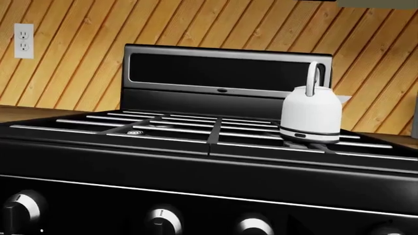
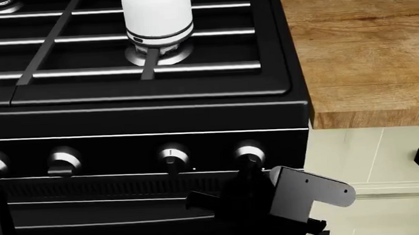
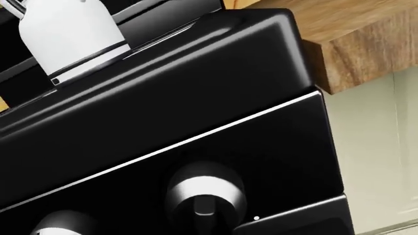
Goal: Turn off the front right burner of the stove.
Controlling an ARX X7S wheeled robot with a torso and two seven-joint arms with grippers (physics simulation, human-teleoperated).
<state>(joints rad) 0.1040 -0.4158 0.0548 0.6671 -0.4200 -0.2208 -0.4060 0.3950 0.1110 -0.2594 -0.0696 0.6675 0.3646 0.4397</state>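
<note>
My left arm just shows at the bottom left edge of the head view, its grip unseen. The front right burner [image 2: 159, 53] sits under the white kettle [image 2: 157, 15]. Its knob [image 2: 249, 154] lies just above my right gripper [image 2: 251, 193], whose opening I cannot tell.

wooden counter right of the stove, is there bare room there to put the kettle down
Yes: the wooden countertop beside the stove shows bare up to a white object cut off at its far corner. The grate right of the white kettle is a narrow strip.
</note>
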